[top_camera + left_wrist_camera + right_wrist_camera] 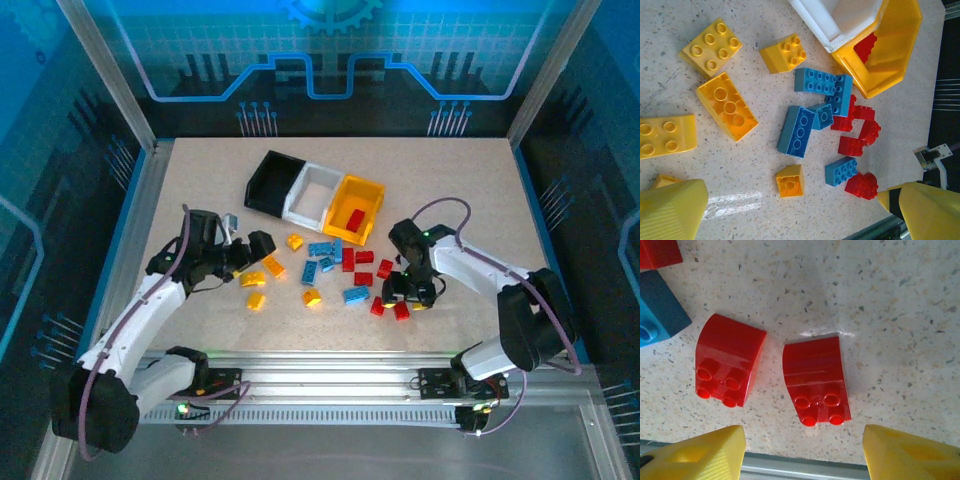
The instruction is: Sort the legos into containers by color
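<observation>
Poised with right gripper (802,440) apart, straddling a red lego (816,382) near the table (890,315) edge. Could slip off its curved top or knock the neighbouring red lego (729,360). Left gripper (245,255) spread wide over yellow legos (727,105).

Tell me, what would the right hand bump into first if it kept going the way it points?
Most likely the curved red brick lying straight ahead of the right hand, in the middle of its path; depth is unclear.
</observation>
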Motion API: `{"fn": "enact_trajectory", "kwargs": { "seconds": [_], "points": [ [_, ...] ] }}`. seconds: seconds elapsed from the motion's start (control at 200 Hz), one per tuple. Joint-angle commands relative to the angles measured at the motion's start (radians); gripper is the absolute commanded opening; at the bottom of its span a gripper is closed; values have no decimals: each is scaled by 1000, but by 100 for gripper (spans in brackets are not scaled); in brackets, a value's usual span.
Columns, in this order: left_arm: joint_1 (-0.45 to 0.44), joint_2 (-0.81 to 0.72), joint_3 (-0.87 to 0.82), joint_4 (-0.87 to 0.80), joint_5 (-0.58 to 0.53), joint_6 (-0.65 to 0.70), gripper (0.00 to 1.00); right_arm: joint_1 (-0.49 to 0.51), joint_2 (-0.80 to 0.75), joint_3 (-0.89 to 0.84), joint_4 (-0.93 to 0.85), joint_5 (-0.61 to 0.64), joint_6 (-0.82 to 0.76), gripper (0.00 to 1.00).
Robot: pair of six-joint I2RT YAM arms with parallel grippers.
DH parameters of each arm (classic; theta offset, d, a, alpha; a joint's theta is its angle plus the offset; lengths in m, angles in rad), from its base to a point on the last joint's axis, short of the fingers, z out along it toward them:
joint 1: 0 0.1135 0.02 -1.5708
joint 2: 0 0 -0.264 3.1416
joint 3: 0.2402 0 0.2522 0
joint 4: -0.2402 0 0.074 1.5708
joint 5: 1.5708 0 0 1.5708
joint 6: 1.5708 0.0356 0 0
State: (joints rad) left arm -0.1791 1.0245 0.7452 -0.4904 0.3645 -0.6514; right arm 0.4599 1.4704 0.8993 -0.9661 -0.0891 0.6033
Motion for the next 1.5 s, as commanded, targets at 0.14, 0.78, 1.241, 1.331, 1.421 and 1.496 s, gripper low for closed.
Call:
{"fn": "enact_trajectory", "kwargs": {
  "seconds": [0.14,0.78,1.241,1.331,1.421,1.496],
  "points": [
    [9,-26,-20,-46,7,16,99,16,49,-51,54,6,20,64],
    [9,-15,-11,-58,-2,23,99,16,133,-57,105,38,13,52],
    [9,-9,-24,-30,-1,-5,99,16,119,-34,78,50,-5,36],
    [9,-9,-28,-24,-2,-12,99,11,93,-26,59,52,-4,35],
    [9,-6,-30,-14,1,-17,99,1,61,40,36,42,3,35],
    [9,4,-32,-10,4,-17,99,-8,46,100,20,27,11,35]
  ]
}}
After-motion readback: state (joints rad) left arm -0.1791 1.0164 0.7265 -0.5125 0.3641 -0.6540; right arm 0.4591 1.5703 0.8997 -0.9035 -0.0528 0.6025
